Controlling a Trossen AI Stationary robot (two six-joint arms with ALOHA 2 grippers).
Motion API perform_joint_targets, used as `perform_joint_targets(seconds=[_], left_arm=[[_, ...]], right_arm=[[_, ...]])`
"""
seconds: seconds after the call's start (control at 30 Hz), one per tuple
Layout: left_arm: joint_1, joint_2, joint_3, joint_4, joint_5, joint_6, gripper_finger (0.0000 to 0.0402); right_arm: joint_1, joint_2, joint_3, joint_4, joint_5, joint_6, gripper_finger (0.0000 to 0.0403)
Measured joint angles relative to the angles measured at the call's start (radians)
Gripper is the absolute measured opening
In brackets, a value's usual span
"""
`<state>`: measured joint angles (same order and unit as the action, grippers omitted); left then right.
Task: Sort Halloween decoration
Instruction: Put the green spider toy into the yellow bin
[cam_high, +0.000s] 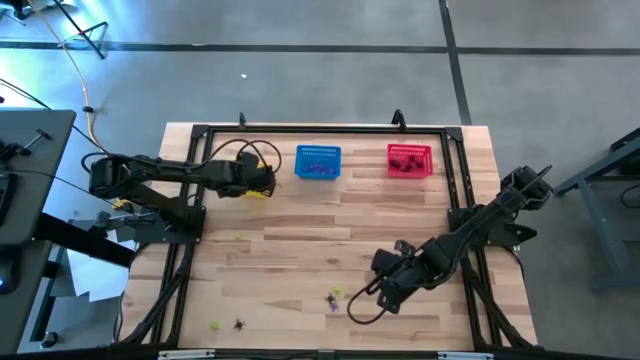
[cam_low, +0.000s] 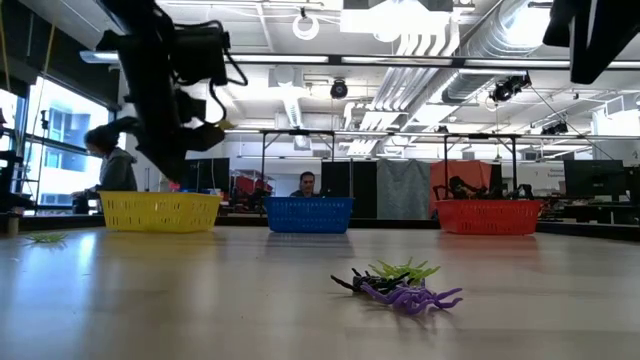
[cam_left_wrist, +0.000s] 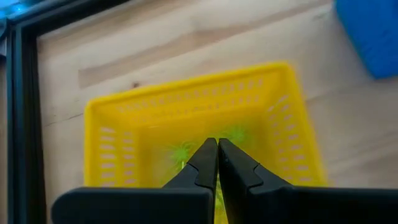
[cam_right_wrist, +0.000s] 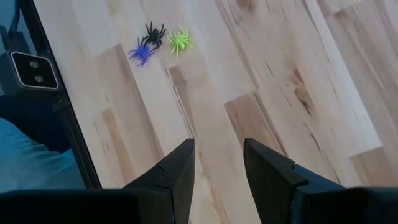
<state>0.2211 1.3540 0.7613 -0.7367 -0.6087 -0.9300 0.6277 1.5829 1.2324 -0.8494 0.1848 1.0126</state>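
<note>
The Halloween decoration shows as tiny plastic spiders. A yellow-green, a purple and a black one (cam_high: 333, 297) lie together near the table's front; in the right wrist view they are yellow-green (cam_right_wrist: 179, 40), purple (cam_right_wrist: 141, 53) and black (cam_right_wrist: 153, 31). My right gripper (cam_right_wrist: 217, 155) hangs open above bare wood to their right, touching nothing. My left gripper (cam_left_wrist: 217, 148) is shut above the yellow basket (cam_left_wrist: 186, 106) at the far left, with yellow-green spiders (cam_left_wrist: 180, 154) lying on the basket's floor. I see a yellow-green spider between its fingers.
A blue basket (cam_high: 318, 162) and a red basket (cam_high: 409, 160) stand along the far edge, right of the yellow one. Loose spiders lie at the left middle (cam_high: 237, 237) and the front left (cam_high: 214, 324), (cam_high: 239, 323). A black frame (cam_high: 460, 180) borders the table.
</note>
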Motion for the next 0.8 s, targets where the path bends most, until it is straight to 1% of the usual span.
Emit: perform_joint_targets(seconds=[0.2, 0.47, 0.57, 0.63, 0.7, 0.8], left_arm=[[-0.014, 0.000, -0.022, 0.009, 0.001, -0.009, 0.0007], [-0.014, 0.000, -0.022, 0.010, -0.007, -0.002, 0.0074], [-0.014, 0.000, -0.022, 0.003, -0.006, -0.002, 0.0087], [-0.021, 0.000, -0.022, -0.002, 0.017, -0.010, 0.0089], [-0.041, -0.015, -0.022, -0.021, 0.069, -0.019, 0.0088], [-0.105, -0.054, -0.021, -0.058, 0.146, -0.067, 0.0083]], right_arm=[[-0.012, 0.000, 0.000, -0.001, 0.000, 0.000, 0.0133], [-0.013, 0.000, 0.000, 0.000, 0.000, 0.000, 0.0133], [-0.013, 0.000, 0.000, 0.000, 0.000, 0.000, 0.0133], [-0.013, 0.000, 0.000, 0.000, 0.000, 0.000, 0.0133], [-0.013, 0.000, 0.000, 0.000, 0.000, 0.000, 0.0133], [-0.013, 0.000, 0.000, 0.000, 0.000, 0.000, 0.0133]])
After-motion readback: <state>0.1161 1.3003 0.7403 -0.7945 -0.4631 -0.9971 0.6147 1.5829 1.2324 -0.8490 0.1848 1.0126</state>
